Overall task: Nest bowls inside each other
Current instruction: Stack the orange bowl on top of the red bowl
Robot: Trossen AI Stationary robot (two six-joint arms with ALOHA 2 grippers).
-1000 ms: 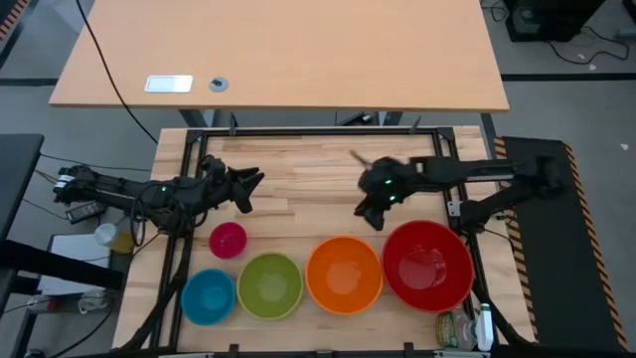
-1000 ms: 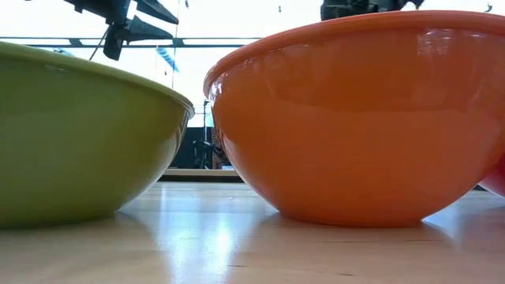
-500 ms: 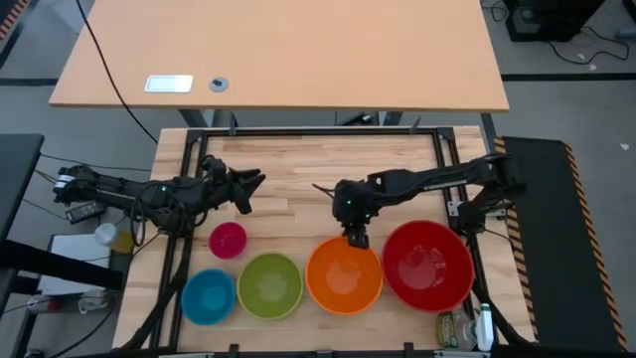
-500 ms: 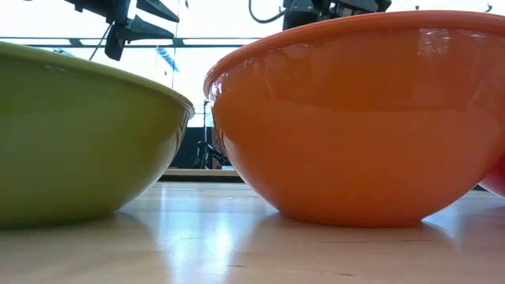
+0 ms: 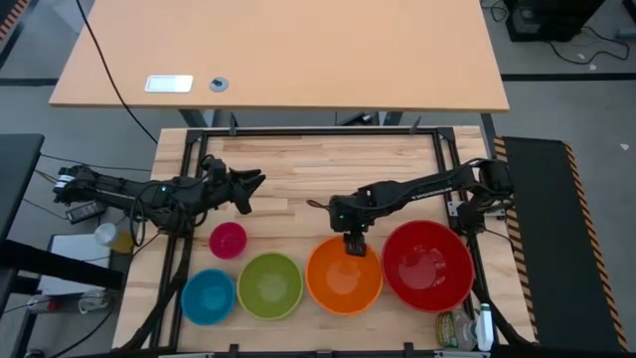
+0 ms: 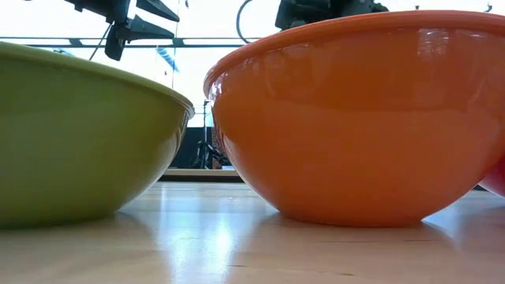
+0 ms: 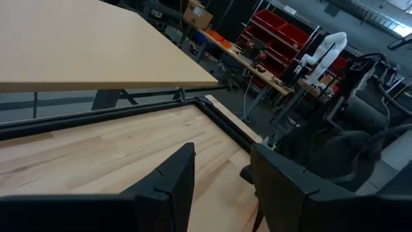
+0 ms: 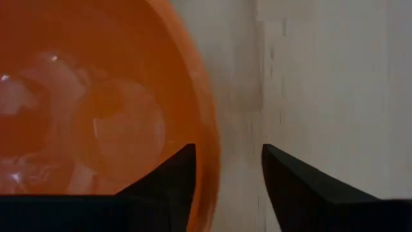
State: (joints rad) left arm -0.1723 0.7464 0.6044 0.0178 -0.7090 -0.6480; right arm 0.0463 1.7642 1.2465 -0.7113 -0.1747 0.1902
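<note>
Five bowls stand on their bases along the table's near part: red (image 5: 427, 264), orange (image 5: 344, 275), lime green (image 5: 269, 285), blue (image 5: 208, 295), and a small pink one (image 5: 228, 240) just behind the blue. The low view shows the green (image 6: 71, 142) and orange (image 6: 355, 118) bowls close up. My right gripper (image 5: 353, 245) points steeply down, open, over the orange bowl's far rim (image 8: 209, 154). One finger (image 8: 170, 183) is over the inside, the other (image 8: 302, 193) outside, and no touch shows. My left gripper (image 5: 248, 189) hangs open and level above the table, beyond the pink bowl.
A black metal frame (image 5: 298, 131) borders the wooden table. Small bottles and clutter (image 5: 462, 328) sit at the near right corner beside the red bowl. Bare wood (image 5: 298, 174) lies between the arms on the far half. A second desk (image 5: 278, 50) stands beyond the table.
My right gripper has come from the far right toward the near edge and somewhat left. It has sunk and tipped more steeply down, ending over the orange bowl's far rim. The bowls have stayed in place.
</note>
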